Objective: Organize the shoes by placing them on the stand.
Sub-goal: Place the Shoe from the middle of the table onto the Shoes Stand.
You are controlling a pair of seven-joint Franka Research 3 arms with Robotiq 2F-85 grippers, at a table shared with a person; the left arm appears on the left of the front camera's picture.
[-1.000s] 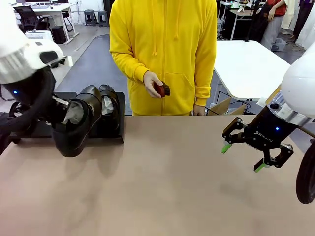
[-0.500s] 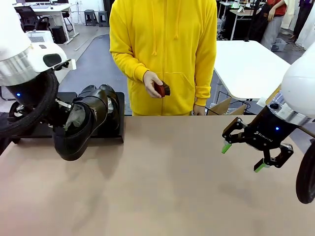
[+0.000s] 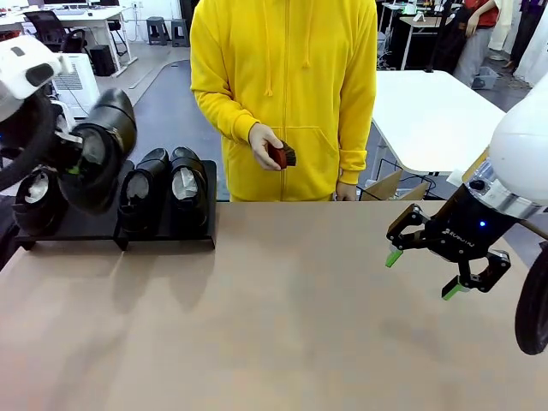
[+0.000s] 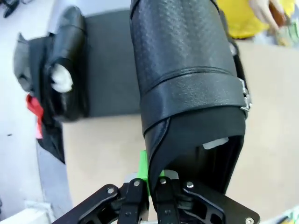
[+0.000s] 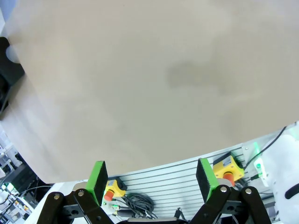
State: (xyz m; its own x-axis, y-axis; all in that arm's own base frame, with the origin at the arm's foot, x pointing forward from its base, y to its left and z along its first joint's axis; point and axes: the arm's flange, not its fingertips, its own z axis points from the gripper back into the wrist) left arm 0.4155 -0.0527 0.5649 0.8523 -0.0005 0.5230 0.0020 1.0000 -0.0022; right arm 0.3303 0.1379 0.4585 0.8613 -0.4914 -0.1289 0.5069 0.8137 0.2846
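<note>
A tan counter (image 3: 282, 308) fills the lower frame, with white office tables and a grey floor behind. At upper left of the front view the black stand (image 3: 103, 224) sits at the counter's far left edge. Three black dress shoes rest on it: one (image 3: 36, 199) at far left, two more (image 3: 141, 195) (image 3: 187, 188) side by side at its right end. The left gripper (image 4: 152, 179) pinches the heel rim of a fourth shoe (image 3: 101, 147), its fingers pressed tight on the leather, holding it above the stand between them. At right the right gripper (image 3: 421, 272) hangs over bare counter, green-padded fingers (image 5: 98, 176) spread wide. A person in a yellow hoodie (image 3: 287, 86) holds a small reddish-brown brush (image 3: 280, 155).
</note>
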